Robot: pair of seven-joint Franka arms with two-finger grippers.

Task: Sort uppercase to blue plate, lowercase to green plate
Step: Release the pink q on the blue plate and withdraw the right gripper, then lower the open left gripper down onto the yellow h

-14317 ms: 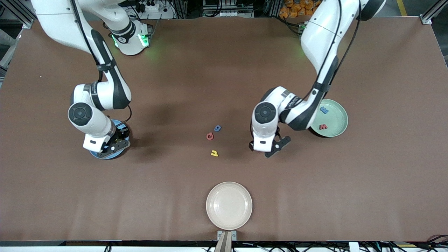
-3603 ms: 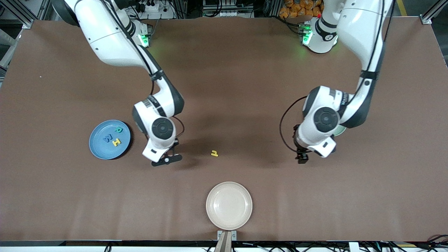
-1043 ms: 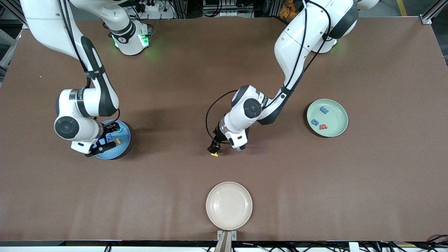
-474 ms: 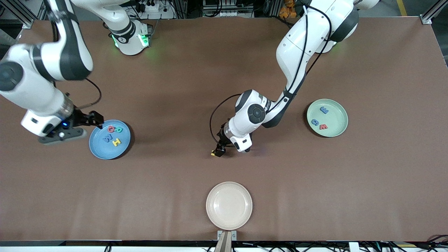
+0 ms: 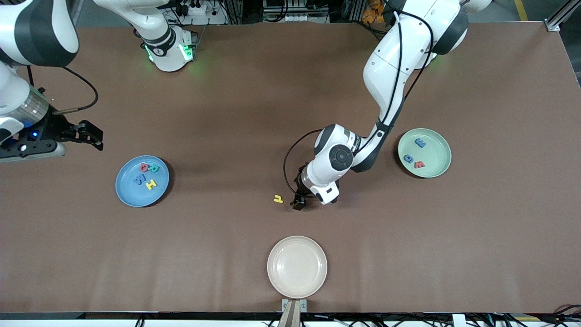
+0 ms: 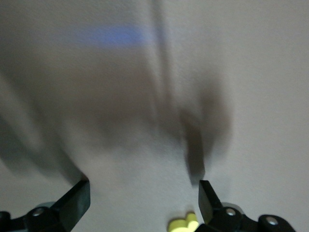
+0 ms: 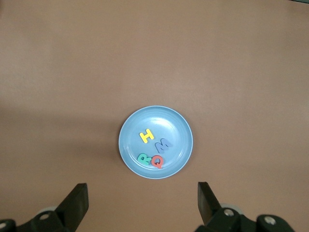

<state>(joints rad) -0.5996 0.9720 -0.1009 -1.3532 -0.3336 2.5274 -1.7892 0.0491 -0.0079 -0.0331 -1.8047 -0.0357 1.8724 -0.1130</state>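
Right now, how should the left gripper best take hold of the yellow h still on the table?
The yellow h lies flat on the bare table, so come straight down from above and pinch across its thin edges. The left gripper, jaws open, sits just beside it toward the left arm's end; it would probably need to shift over the letter first.

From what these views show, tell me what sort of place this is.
Probably a robotics lab workcell: two arms bolted along a brown-covered table, aluminium framing and cabling at its edges, and plates like the blue plate holding toy letters.

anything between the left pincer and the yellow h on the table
Nothing: in the front view only a short bare strip of brown table separates the left pincer from the yellow h. The left wrist view shows its fingers open.
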